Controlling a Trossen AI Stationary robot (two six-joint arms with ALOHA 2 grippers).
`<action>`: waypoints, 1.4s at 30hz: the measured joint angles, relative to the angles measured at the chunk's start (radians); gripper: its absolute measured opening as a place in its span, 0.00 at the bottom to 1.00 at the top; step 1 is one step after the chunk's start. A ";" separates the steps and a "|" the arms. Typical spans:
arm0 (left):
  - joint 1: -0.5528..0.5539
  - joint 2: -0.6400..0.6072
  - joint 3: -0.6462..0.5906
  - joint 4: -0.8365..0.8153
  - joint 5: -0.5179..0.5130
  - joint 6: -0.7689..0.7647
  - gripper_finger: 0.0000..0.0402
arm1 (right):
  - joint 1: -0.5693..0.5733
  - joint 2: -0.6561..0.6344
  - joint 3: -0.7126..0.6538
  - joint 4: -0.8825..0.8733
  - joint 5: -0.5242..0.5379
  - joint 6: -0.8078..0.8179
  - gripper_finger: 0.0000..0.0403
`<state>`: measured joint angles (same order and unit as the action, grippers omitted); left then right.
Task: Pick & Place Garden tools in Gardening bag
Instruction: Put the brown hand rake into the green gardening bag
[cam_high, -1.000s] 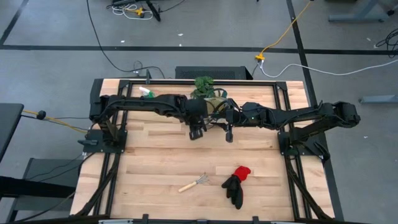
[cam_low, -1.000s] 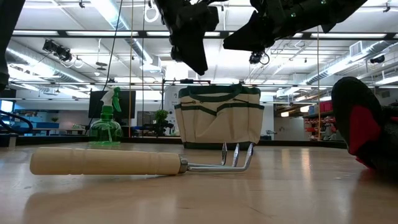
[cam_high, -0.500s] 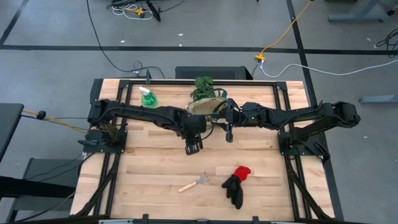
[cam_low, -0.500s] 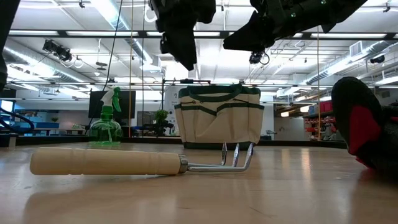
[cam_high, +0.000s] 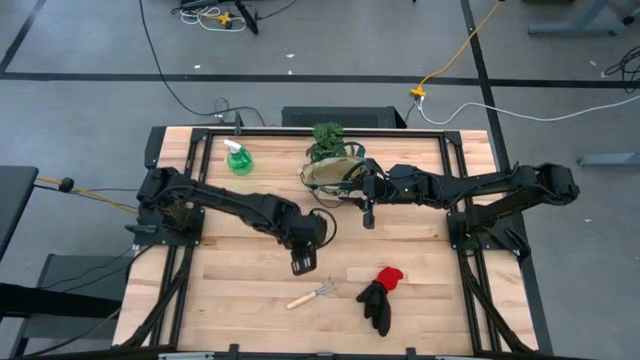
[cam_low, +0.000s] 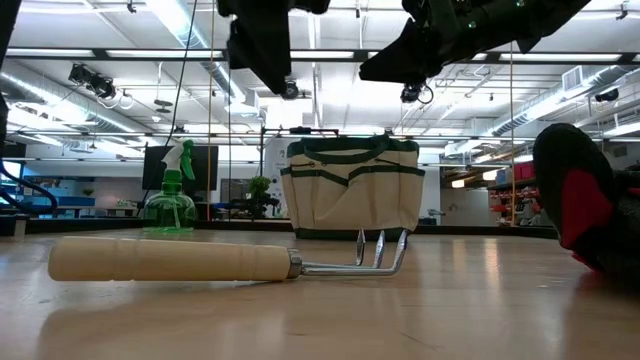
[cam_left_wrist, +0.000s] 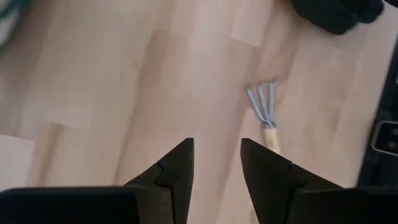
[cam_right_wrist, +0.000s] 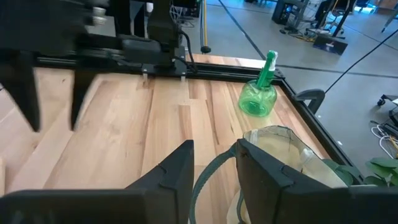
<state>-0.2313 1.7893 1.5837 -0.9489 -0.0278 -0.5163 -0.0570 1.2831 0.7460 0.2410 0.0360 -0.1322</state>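
Gloves (cam_high: 381, 297) and rake (cam_high: 312, 294) lie at near edge. Left gripper (cam_high: 303, 263) hovers well above the table, short of rake, jaws apart, empty. Right gripper (cam_high: 368, 215) beside bag (cam_high: 335, 172), jaws apart. Bottle (cam_high: 239, 159) far left.

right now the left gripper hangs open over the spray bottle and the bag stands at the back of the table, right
Not quite. The left gripper hangs open near the hand rake, not the spray bottle; the high view shows it. The bag does stand at the back.
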 joint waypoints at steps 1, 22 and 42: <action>-0.013 0.000 0.000 0.000 0.000 -0.014 0.35 | 0.000 0.000 0.000 -0.002 0.000 0.000 0.31; -0.235 0.044 0.000 0.082 -0.021 -0.338 0.35 | 0.000 0.000 0.000 -0.007 0.000 0.045 0.31; -0.262 0.233 0.000 0.131 0.034 -0.415 0.35 | 0.000 0.000 0.000 -0.034 0.000 0.045 0.31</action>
<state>-0.4935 2.0219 1.5837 -0.8183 0.0059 -0.9318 -0.0570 1.2831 0.7456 0.2069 0.0360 -0.0872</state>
